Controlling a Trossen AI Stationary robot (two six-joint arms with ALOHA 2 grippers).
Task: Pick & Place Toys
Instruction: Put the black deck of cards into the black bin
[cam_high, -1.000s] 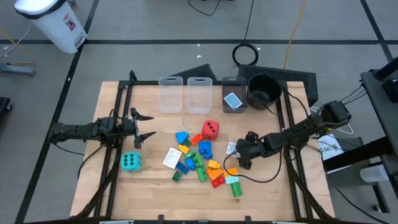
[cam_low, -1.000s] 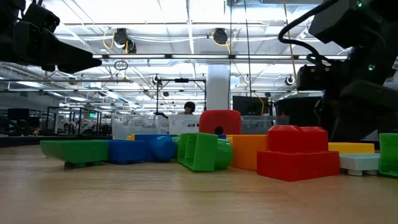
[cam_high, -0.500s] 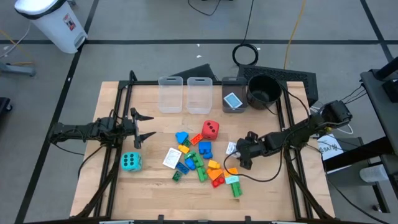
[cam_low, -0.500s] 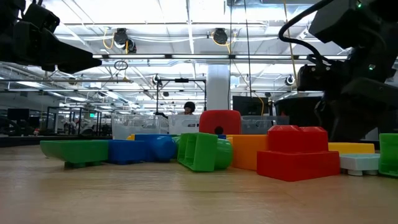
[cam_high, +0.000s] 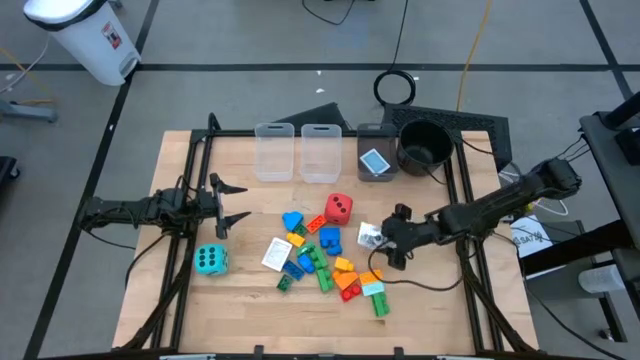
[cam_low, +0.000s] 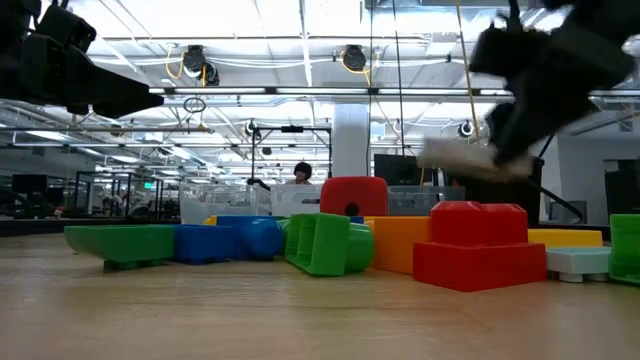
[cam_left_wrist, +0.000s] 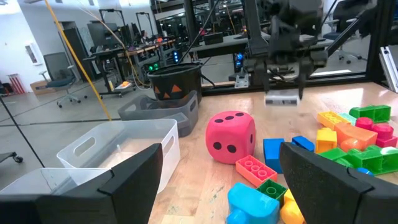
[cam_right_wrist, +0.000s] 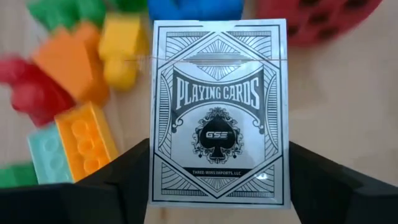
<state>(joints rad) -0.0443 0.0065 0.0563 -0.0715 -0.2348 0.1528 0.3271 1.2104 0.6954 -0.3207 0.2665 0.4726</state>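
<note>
My right gripper (cam_high: 384, 241) is shut on a white playing-card box (cam_right_wrist: 219, 112), printed in black, held above the table to the right of the toy pile; the box also shows in the left wrist view (cam_left_wrist: 283, 98) and the low view (cam_low: 455, 154). The pile of coloured bricks (cam_high: 322, 256) lies at the table's middle, with a red die (cam_high: 339, 208) at its far side and a teal die (cam_high: 210, 261) to its left. A white card (cam_high: 276, 252) lies on the pile's left side. My left gripper (cam_high: 236, 203) is open and empty at the table's left. My right gripper pinches the card box by its two long edges, near one short end (cam_right_wrist: 217, 186), between its two fingers (cam_right_wrist: 127, 177). The fingers come from above, pointing down. The box is lifted clear of the table and lies roughly flat below the fingers (cam_left_wrist: 283, 98).
Two clear bins (cam_high: 273, 153) (cam_high: 320, 152) stand at the far edge; a third bin (cam_high: 372, 172) beside them holds a blue card box. A round black pot (cam_high: 425, 145) stands at the far right. Bare wood lies along the near edge.
My right gripper has gone up and a little toward the far edge with the card box. The box lay on the table beside the pile before and is now lifted clear.
</note>
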